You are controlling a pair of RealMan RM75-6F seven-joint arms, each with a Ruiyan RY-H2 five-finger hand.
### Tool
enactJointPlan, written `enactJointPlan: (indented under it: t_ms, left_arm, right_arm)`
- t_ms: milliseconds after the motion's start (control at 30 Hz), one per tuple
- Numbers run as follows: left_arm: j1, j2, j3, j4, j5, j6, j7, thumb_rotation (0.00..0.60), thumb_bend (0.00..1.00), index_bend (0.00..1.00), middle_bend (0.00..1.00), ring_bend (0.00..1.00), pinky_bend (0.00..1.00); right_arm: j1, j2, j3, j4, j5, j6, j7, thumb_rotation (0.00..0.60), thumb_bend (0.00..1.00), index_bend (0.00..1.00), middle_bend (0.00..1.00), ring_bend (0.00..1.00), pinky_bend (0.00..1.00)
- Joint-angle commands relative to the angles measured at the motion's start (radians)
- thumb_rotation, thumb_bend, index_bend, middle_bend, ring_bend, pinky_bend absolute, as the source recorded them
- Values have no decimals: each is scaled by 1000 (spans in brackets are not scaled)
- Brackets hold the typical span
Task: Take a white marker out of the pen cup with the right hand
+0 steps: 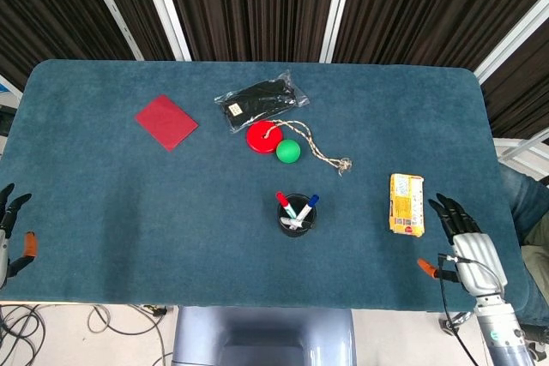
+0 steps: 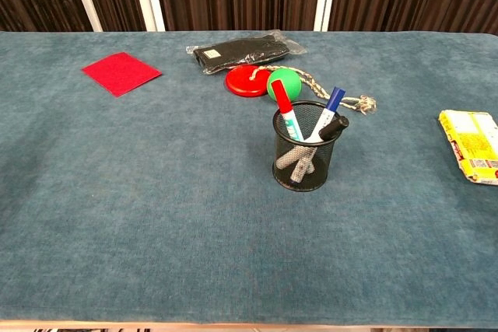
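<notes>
A black mesh pen cup (image 1: 297, 218) (image 2: 306, 157) stands near the table's middle front. Three white markers lean in it, capped red (image 2: 285, 110), blue (image 2: 328, 109) and black (image 2: 330, 127). My right hand (image 1: 460, 242) hovers over the table's front right corner, fingers spread and holding nothing, far right of the cup. My left hand (image 1: 10, 225) shows at the front left edge, fingers apart and empty. Neither hand appears in the chest view.
A yellow snack pack (image 1: 407, 203) lies just left of my right hand. Behind the cup lie a green ball (image 1: 288, 152), a red disc (image 1: 261, 136) with a rope, a black bagged item (image 1: 262, 100) and a red cloth (image 1: 165, 121).
</notes>
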Motion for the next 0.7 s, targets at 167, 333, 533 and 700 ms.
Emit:
enactJointPlan:
  t_ms: [167, 333, 533, 700]
  left_arm:
    - [1, -1, -2, -2, -10, -4, 5, 600, 544, 150, 0, 0, 16]
    - [0, -1, -4, -6, -22, -9, 8, 600, 544, 150, 0, 0, 16]
    - [0, 2, -7, -12, -34, -14, 6, 600, 544, 151, 0, 0, 16]
    - [-1, 5, -8, -19, -47, -23, 10, 600, 544, 152, 0, 0, 16]
  right_arm:
    - [97, -2, 44, -66, 20, -107, -34, 600, 308, 171, 0, 8, 173]
    - [156, -46, 76, -98, 56, -165, -109, 600, 386, 257, 0, 8, 174]
    - [214, -97, 109, -124, 120, -221, -170, 600, 400, 318, 0, 8, 174]
    - [240, -139, 109, -134, 140, -235, -222, 600, 395, 355, 0, 8, 173]
